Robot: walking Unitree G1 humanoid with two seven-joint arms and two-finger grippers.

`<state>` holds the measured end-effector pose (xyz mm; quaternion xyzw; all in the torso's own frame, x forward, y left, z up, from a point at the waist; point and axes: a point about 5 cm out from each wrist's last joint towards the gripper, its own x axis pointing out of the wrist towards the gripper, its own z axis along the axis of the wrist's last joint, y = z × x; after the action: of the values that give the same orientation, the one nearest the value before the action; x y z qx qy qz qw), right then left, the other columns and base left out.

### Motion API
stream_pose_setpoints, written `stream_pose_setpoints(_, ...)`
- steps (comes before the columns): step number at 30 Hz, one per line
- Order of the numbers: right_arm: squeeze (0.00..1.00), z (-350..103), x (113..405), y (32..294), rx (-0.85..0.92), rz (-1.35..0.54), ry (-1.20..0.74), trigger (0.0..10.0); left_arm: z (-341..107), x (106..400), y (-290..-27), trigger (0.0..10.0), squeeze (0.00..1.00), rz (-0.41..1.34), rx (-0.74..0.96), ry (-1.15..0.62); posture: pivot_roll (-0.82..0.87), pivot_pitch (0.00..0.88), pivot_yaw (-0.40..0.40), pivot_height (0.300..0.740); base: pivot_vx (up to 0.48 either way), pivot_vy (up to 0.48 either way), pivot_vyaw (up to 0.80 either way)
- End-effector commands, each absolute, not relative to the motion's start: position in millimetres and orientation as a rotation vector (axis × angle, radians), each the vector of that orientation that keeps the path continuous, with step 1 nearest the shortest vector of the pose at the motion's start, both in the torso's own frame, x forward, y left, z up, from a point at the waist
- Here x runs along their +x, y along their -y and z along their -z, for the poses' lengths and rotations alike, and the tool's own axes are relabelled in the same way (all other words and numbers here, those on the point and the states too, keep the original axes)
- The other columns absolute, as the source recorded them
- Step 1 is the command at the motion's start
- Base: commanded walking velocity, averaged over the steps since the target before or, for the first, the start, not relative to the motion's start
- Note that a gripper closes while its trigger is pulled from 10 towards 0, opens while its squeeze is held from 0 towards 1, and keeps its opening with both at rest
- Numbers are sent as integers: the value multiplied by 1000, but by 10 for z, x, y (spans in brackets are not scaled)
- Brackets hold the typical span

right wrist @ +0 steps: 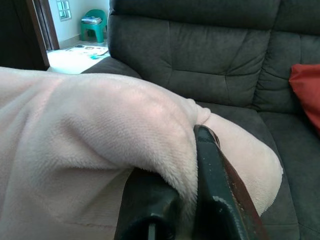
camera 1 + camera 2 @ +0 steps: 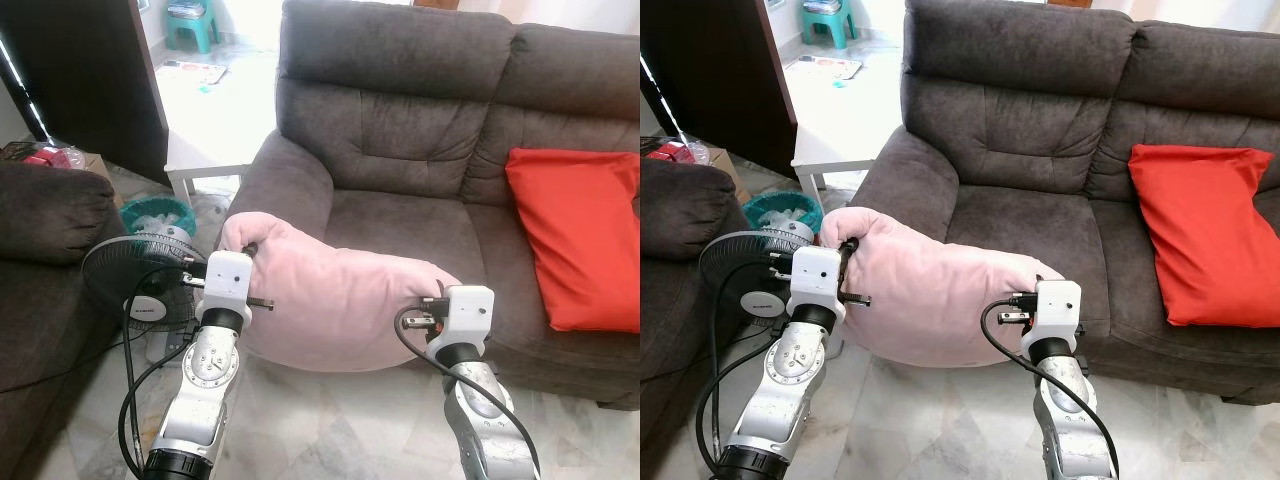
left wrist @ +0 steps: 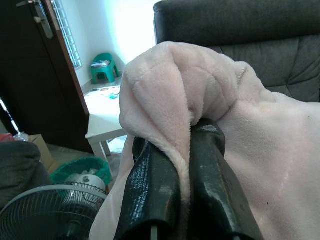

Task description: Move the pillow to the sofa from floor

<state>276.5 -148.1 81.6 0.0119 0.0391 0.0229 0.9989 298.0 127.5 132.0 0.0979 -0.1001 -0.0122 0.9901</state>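
Holding the pink pillow (image 2: 330, 300) off the floor with both arms, in front of the dark grey sofa (image 2: 400, 150).

Far left: armrest of a second sofa (image 2: 45, 215), a standing fan (image 2: 140, 280) low beside my left arm, and a green bin (image 2: 155, 215) behind it. A small white table (image 2: 205, 165) stands between the doorway and the sofa's arm.

Left gripper (image 3: 185, 145): both black fingers (image 3: 155, 195) are clamped on a fold of plush at the pillow's upper left corner. The fabric is pinched thin between them and bunches into a lobe above, so the hold looks secure. Taking a corner rather than the bulk makes sense; the body is too thick for the fingers to span.

Pillow: it sags between the two holds, its far edge resting against or just over the front of the seat cushion; I cannot tell if it bears weight there. It is not yet fully on the seat.

Right gripper (image 1: 192, 165): fingers closed on the pillow's right edge, plush wrapped over the inner finger. Two holds spread wide keep the soft mass from folding or swinging.

Right: a red cushion (image 2: 580, 235) leans on the backrest. The seat section ahead of me is free, so that is the likely target. Judgement: carry nearly done; pushing forward and releasing remains.
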Motion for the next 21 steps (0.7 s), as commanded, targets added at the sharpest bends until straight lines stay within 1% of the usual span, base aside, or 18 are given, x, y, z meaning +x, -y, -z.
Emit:
stream_pose_setpoints(1,0,-1071,2856,1329,24,-116,26,10000,-1454,2973,-1154,10000,0,81,191,273,110,0,-91,740,251,0,-513)
stream_pose_setpoints(6,0,-1061,2857,1291,18,-138,24,10000,-1459,2980,-1169,10000,0,75,191,275,113,0,-93,740,250,0,-714)
stream_pose_setpoints(21,0,-1080,2870,1281,6,-144,34,10000,-1451,2977,-1164,10000,0,79,184,273,113,0,-97,740,252,0,0)
